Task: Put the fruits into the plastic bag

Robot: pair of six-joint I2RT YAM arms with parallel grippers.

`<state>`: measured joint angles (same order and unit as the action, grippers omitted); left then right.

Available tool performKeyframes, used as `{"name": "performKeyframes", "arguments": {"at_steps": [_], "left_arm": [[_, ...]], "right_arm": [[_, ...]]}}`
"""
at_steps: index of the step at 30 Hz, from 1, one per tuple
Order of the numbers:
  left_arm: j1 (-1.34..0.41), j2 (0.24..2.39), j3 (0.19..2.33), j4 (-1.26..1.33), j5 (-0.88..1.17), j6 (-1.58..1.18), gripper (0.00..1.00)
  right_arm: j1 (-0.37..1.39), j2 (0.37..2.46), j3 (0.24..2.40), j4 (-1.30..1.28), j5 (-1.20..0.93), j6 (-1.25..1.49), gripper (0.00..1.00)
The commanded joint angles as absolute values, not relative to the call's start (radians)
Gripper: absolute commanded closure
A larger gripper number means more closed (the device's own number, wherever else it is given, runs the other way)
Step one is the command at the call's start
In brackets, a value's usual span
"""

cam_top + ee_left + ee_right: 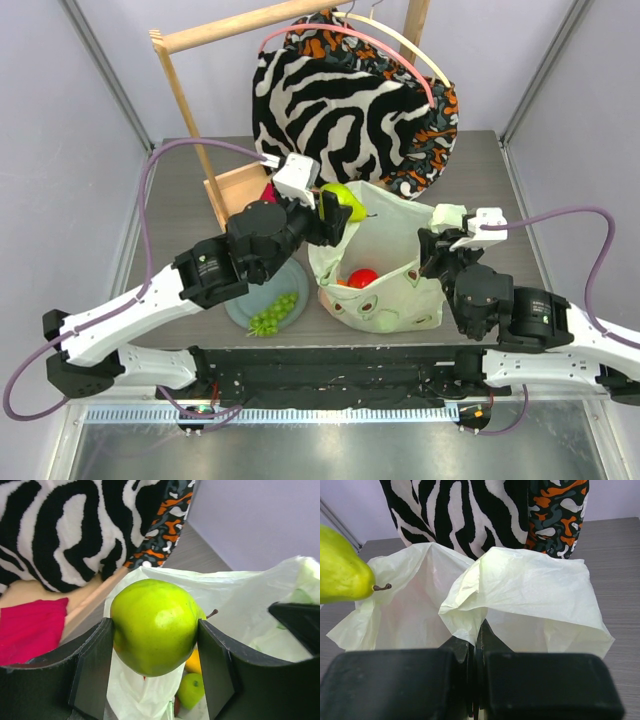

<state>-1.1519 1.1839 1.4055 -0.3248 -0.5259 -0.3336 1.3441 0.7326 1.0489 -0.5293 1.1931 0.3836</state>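
The left gripper (333, 215) squeezes a green pear (345, 200) over the open plastic bag (385, 295) by the front edge of the tabletop (520, 180). The right gripper (437, 243) pinches the bag's rim.

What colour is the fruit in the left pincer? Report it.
Bright yellow-green, the smooth rounded fruit; the left wrist view shows it best.

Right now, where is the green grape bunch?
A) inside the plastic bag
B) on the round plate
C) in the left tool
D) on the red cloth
B: the grape bunch lies on the round plate beside the plastic bag; the left tool holds a green fruit instead.
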Motion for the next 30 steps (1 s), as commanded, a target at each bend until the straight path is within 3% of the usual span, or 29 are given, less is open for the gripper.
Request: {"name": "performKeyframes", "arguments": {"at_steps": [1,14,23,25,27,30], "left_arm": [[-1.195,1.256,1.454,-0.264,-0.624,-0.239,0.84],[-1.203,1.373,1.344,-0.498,-0.599,-0.32,0.8],[-1.203,1.376,1.295,-0.502,-0.451,-0.368,0.65],[-1.203,1.381,1.295,-0.491,-0.422,-0.368,0.55],[-1.203,1.382,1.292,-0.483,-0.411,-0.371,0.37],[-1.203,1.385,1.29,-0.476,-0.407,-0.374,0.21]], "right_arm": [[1.342,0.724,1.052,-0.515,1.215,0.413,0.99],[1.342,0.706,1.045,-0.529,1.204,0.428,0.99],[1.344,0.735,1.045,-0.529,1.19,0.442,0.99],[1.345,0.739,1.048,-0.529,1.186,0.443,0.99],[1.344,0.739,1.048,-0.529,1.183,0.445,0.99],[1.344,0.738,1.049,-0.531,1.181,0.443,0.99]]}}
